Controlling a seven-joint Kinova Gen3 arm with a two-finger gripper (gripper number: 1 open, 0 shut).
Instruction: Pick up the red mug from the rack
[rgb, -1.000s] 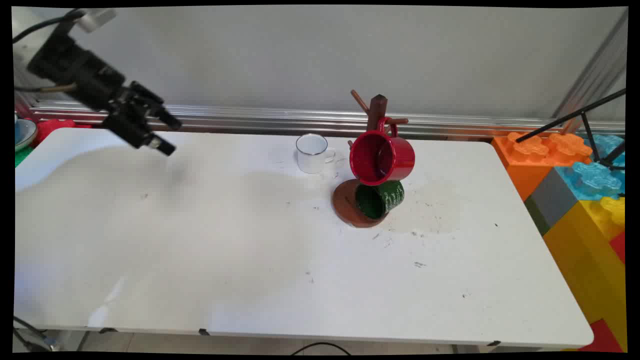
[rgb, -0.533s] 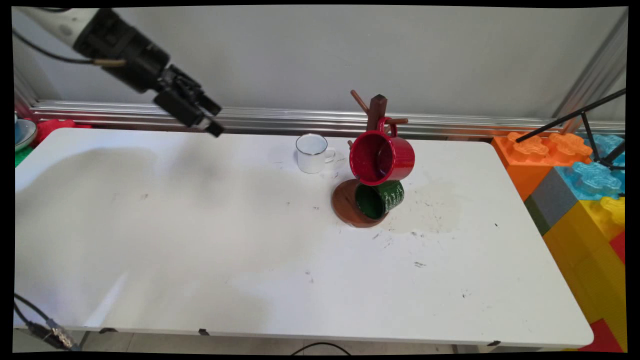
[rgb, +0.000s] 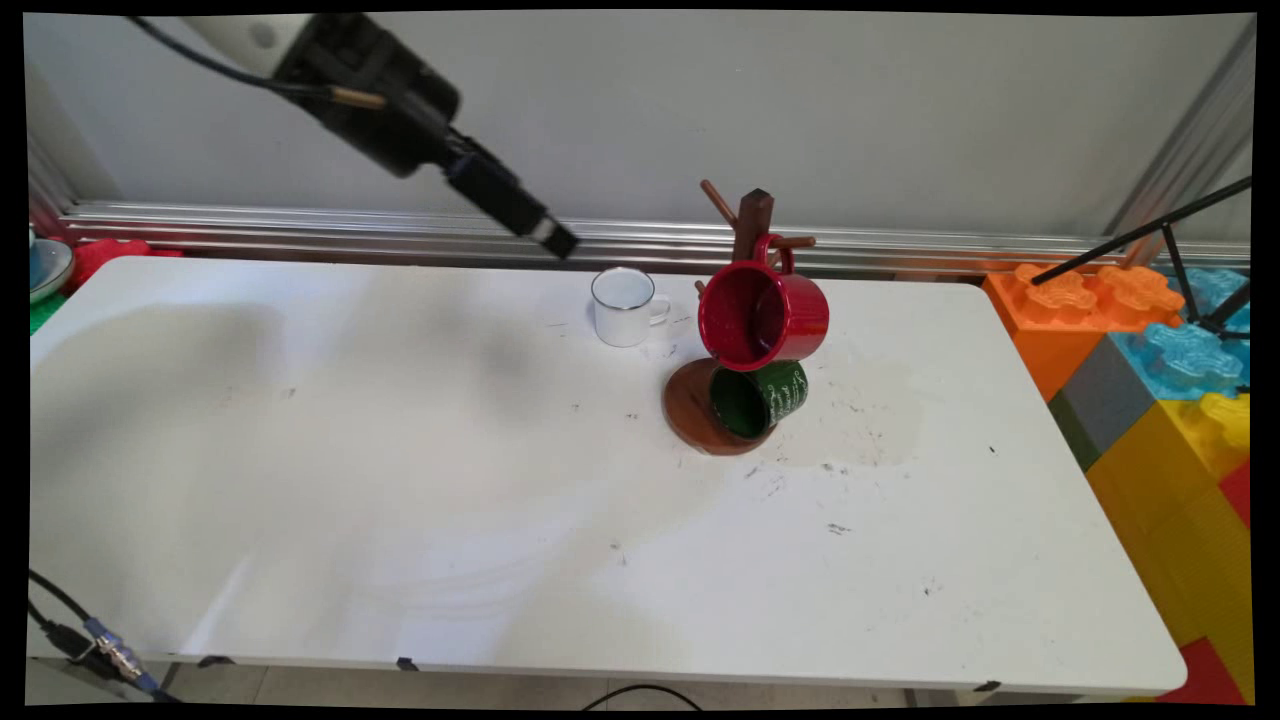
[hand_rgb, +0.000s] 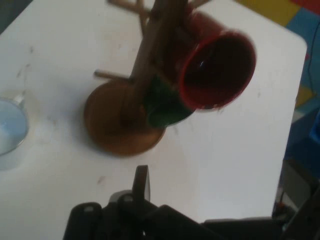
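My black gripper (rgb: 558, 240) hangs in the air over the table's far side, just up and left of a small white enamel mug (rgb: 624, 305), and holds nothing. Its fingers are wide open. Right of the white mug stands a brown wooden mug tree (rgb: 752, 215) on a round base (rgb: 688, 410). A red mug (rgb: 765, 312) hangs on it by the handle, and a green mug (rgb: 760, 398) hangs below. The hand view shows the tree (hand_rgb: 120, 125), red mug (hand_rgb: 217, 70), green mug (hand_rgb: 165, 102) and white mug (hand_rgb: 10, 132).
Big coloured plastic blocks (rgb: 1150, 350) are stacked beyond the table's right edge, with a black tripod leg (rgb: 1150, 235) over them. An aluminium rail (rgb: 300, 225) runs along the wall. A bowl (rgb: 45, 265) and a red object (rgb: 100, 255) lie off the far left corner.
The gripper has swung from the far left to the right and slightly up, ending close to the white mug. Its fingers, apart earlier, are still apart. The mugs and tree have stayed put.
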